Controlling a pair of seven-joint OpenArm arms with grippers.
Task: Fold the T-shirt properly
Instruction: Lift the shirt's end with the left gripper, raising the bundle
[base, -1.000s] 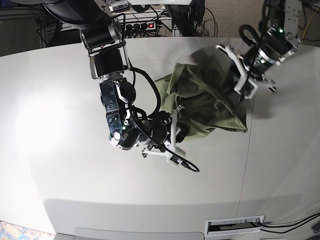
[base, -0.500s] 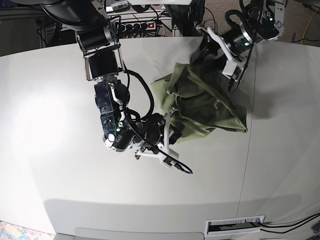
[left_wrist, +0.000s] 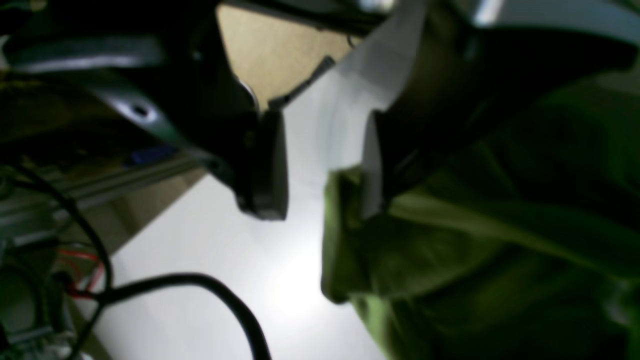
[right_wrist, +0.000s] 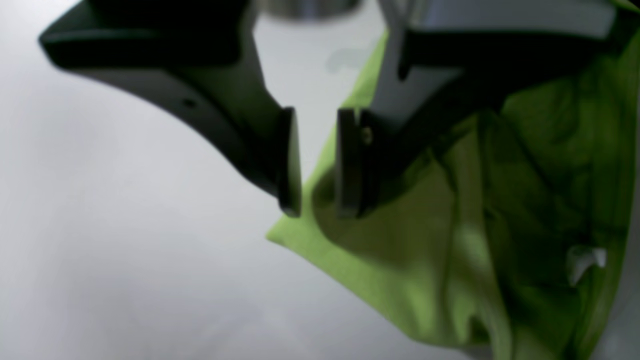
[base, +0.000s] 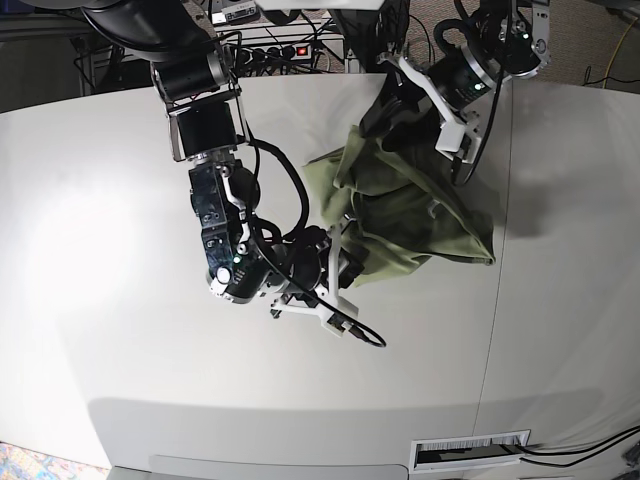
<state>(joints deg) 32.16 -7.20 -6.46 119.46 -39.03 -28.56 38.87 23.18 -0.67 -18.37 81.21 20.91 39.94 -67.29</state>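
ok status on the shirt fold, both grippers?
Left gripper open, in the air above the T-shirt's far edge. Right gripper part open over a near corner, nothing clamped. T-shirt crumpled, unfolded. Nothing else on the table.

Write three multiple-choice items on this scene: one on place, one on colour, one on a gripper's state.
1. Where does the T-shirt lie?
A. bunched on the table
B. spread flat
C. hanging off the edge

2. What colour is the T-shirt?
A. white
B. olive green
C. red

3. How does the left gripper stand?
A. shut on cloth
B. open, nothing between its jaws
C. out of view

Key: 1 A, the base view shows a crumpled heap; 2 B, green in every view; 3 B, the left wrist view shows a bare gap at the cloth's edge.
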